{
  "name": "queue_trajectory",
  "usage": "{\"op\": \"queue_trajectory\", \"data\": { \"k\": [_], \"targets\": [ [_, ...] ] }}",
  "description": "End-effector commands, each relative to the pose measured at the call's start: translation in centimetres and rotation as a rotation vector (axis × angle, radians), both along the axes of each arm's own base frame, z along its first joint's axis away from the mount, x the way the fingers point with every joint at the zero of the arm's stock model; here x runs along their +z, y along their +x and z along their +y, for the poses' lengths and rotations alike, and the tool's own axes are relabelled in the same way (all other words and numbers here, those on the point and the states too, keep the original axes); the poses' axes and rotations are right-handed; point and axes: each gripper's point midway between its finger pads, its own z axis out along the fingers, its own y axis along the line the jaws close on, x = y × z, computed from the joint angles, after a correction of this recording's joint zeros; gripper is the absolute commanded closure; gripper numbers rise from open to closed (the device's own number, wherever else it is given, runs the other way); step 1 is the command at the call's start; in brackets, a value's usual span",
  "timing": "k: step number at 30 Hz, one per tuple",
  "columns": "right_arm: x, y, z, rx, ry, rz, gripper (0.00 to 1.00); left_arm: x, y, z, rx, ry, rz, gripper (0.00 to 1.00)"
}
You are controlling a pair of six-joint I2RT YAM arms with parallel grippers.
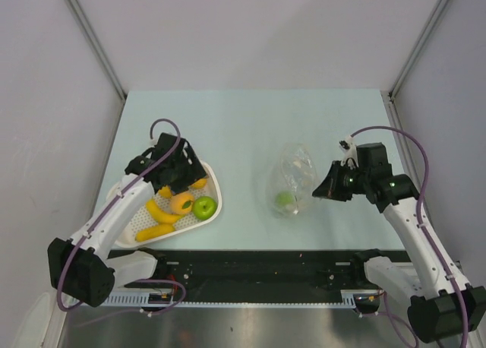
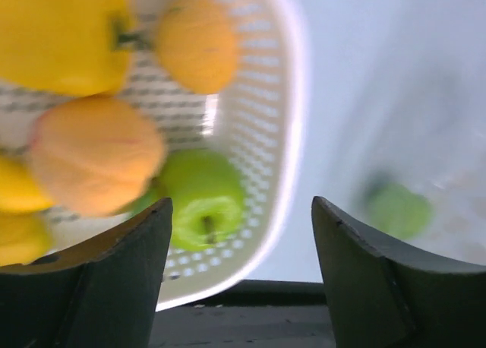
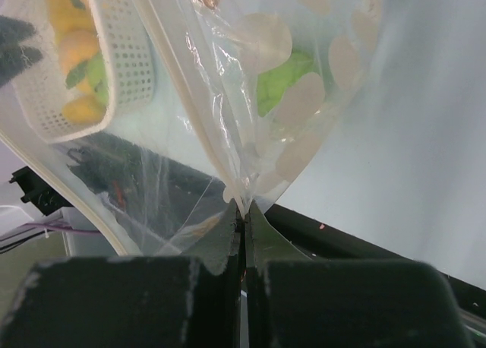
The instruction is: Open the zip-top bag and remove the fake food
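Near edge: black rail (image 1: pixel 250 276) w/ both arm bases. Just past it, near-left corner: basket (image 1: pixel 215 182) holding loose fruit (image 1: pixel 182 204) (bananas, orange pcs, one green), so most of the job looks done. L claw (image 2: pixel 238 207) hangs over the basket, jaws apart, nothing between them.

Mid worktop (image 1: pixel 243 128), right of ctr: bag (image 1: pixel 292 182), long axis roughly near–far. One apple (image 1: pixel 285 200) inside, at the bag's near end. R claw (image 3: pixel 244 207) comes in from the bag's right side and is clenched on a fold of film at its edge. Wrist view shows the film pinched flat between the fingers. Can't tell if the zip is fully open.

Key relation: apple lies left and slightly near of R claw. L claw is well apart to the left. R is busy holding, so I'd say L has to cross right for the apple or the other lip.

Room: basket→bag path is bare worktop. Right edge sits close behind R arm, so little slack there. Far half open to the far edge.
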Motion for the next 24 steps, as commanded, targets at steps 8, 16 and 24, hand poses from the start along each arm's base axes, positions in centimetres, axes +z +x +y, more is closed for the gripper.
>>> {"op": "queue_trajectory", "data": {
  "k": [8,16,24],
  "targets": [
    [3.9,2.5,3.4,0.130,0.098,-0.095,1.00,18.0,1.9,-21.2,-0.704,-0.507,-0.560,0.34],
    [5.9,2.1,5.9,0.151,0.145,-0.118,1.00,17.6,-1.2,-26.0,-0.887,-0.429,-0.519,0.53],
    [7.2,0.7,7.6,0.152,0.187,-0.140,1.00,14.9,-2.3,-26.3,-0.857,-0.356,-0.409,0.75]
  ]
}}
